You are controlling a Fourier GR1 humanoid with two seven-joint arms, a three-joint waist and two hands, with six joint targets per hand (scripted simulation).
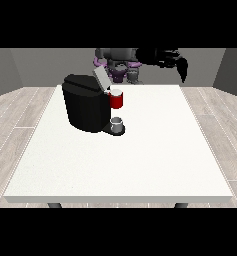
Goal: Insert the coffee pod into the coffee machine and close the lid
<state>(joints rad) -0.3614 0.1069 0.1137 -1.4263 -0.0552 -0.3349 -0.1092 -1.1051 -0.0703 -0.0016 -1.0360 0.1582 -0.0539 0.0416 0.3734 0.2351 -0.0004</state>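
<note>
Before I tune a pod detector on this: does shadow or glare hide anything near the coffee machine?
Front view: even, soft light and no glare on the table; the black machine shows little surface detail; the cup sits in shade under the red spout part; the raised hand at the view's right is a dark silhouette.

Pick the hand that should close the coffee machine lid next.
Left, probably: the hand at the view's right is raised above the table's far edge, the only hand visible. The lid stands open on the coffee machine.
</note>
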